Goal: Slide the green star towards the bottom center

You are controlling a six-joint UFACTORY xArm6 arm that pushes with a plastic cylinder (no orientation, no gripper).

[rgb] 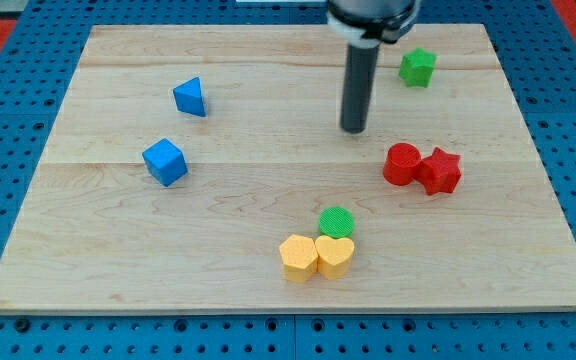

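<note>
The green star [417, 67] lies near the view's top right of the wooden board [268, 270]. My tip [353, 129] rests on the board to the lower left of the star, apart from it, and above and left of the red blocks. The dark rod rises from the tip to the view's top edge.
A red cylinder [402, 164] touches a red star [441, 171] at the right. A green cylinder [336, 221], a yellow hexagon [298, 257] and a yellow heart [335, 256] cluster at the bottom centre. A blue triangle [190, 97] and a blue cube [164, 161] sit at the left.
</note>
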